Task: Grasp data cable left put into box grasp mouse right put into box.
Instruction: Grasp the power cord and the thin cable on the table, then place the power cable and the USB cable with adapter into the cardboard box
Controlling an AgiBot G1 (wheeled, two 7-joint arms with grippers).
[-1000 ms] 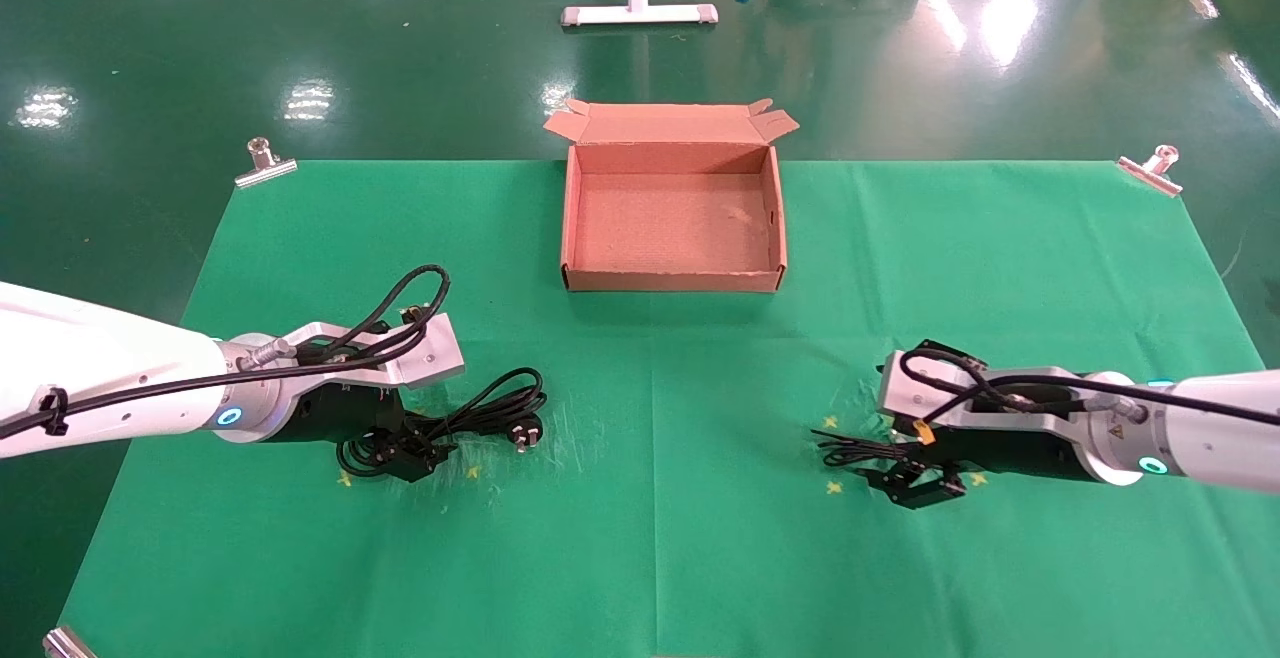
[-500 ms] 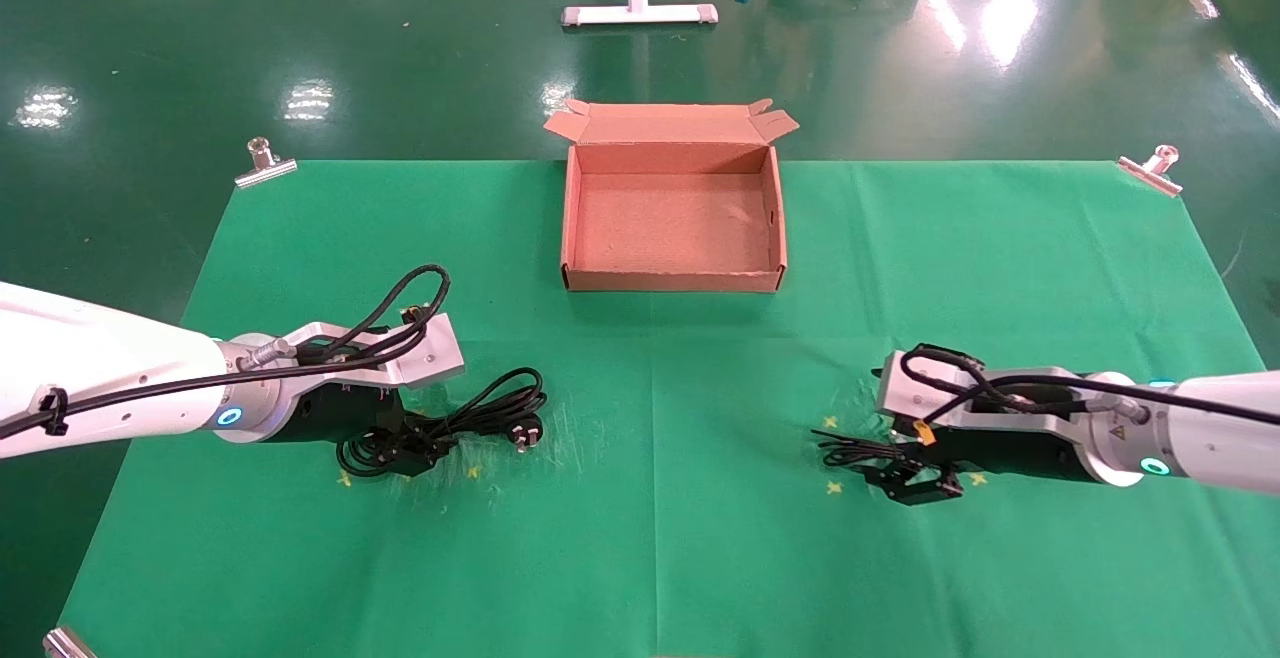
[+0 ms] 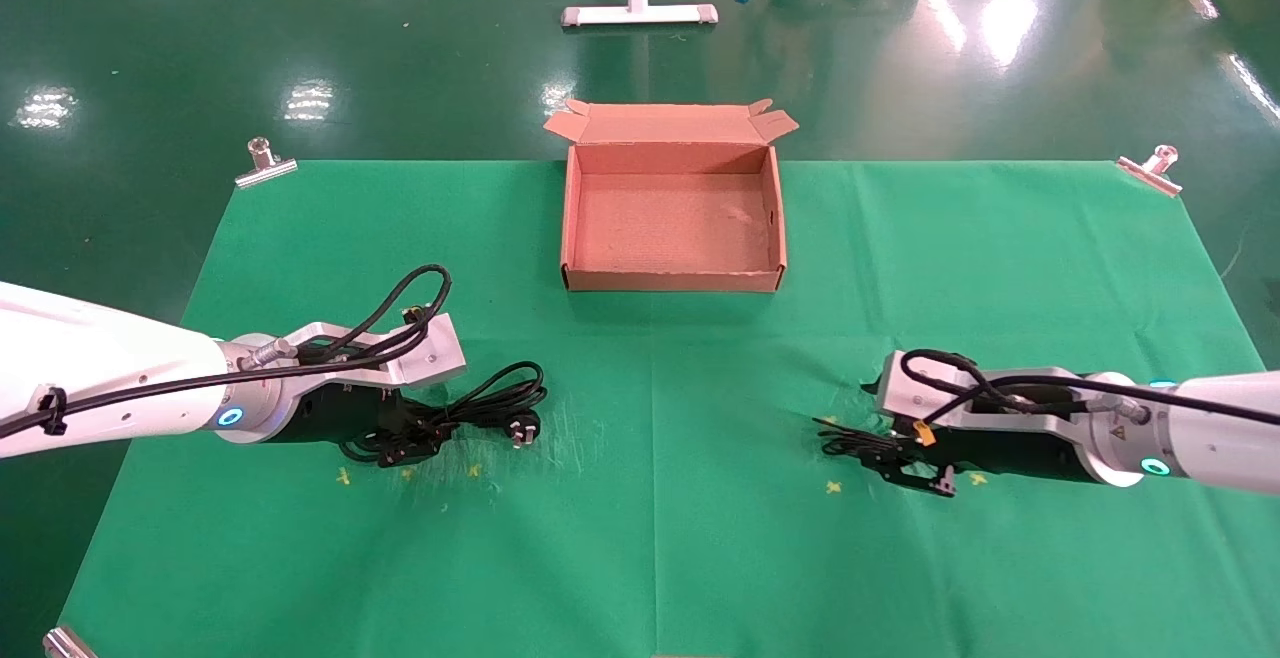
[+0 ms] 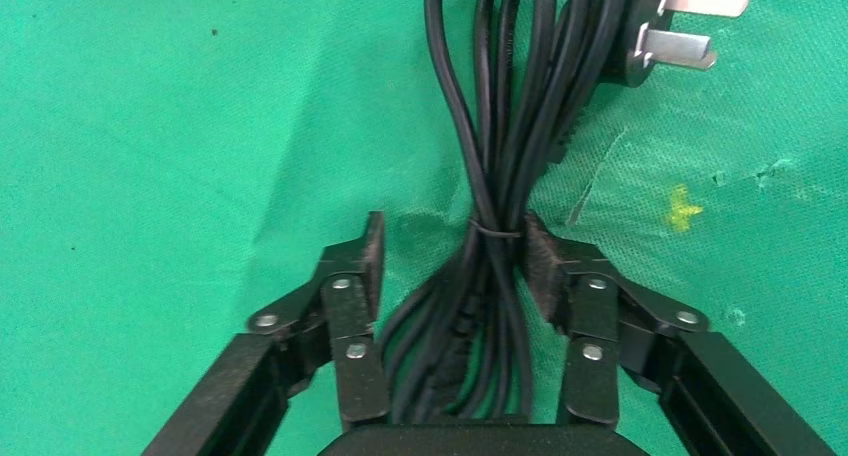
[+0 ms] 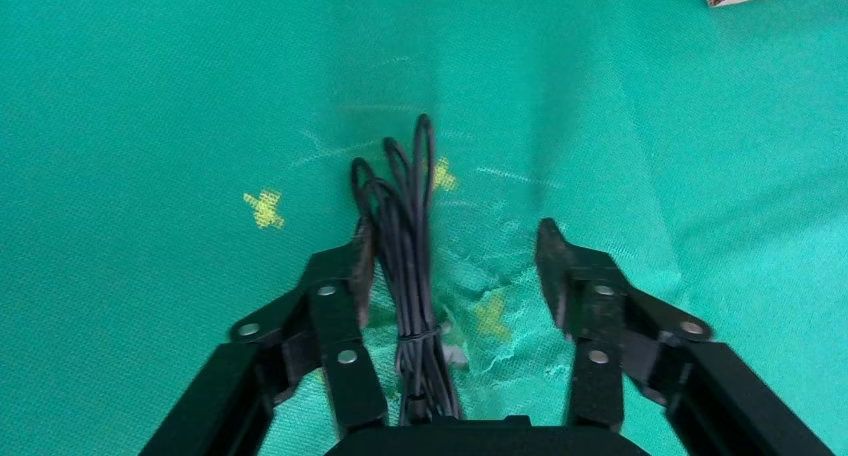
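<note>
The data cable (image 3: 497,400) is a thick black coil on the green cloth at the left, its pronged plug (image 4: 665,31) toward the centre. My left gripper (image 3: 408,444) straddles the tied middle of the coil (image 4: 492,226). One pad (image 4: 540,266) touches the bundle and the other stands a little apart. My right gripper (image 3: 915,473) is open low over the cloth at the right, with the mouse's thin tied cord (image 5: 405,246) between its fingers, close to one finger (image 5: 345,306). The mouse's body is hidden. The brown box (image 3: 670,280) stands open and empty at the back centre.
The green cloth (image 3: 650,538) covers the table, held by metal clips (image 3: 265,166) at the corners. Yellow cross marks (image 5: 264,208) lie near both grippers. Glossy green floor and a white stand foot (image 3: 638,14) lie beyond the far edge.
My left gripper's jaws have narrowed around the data cable and the coil has shifted slightly. My right gripper has shifted a little toward the mouse cord, and its fingers look closer together.
</note>
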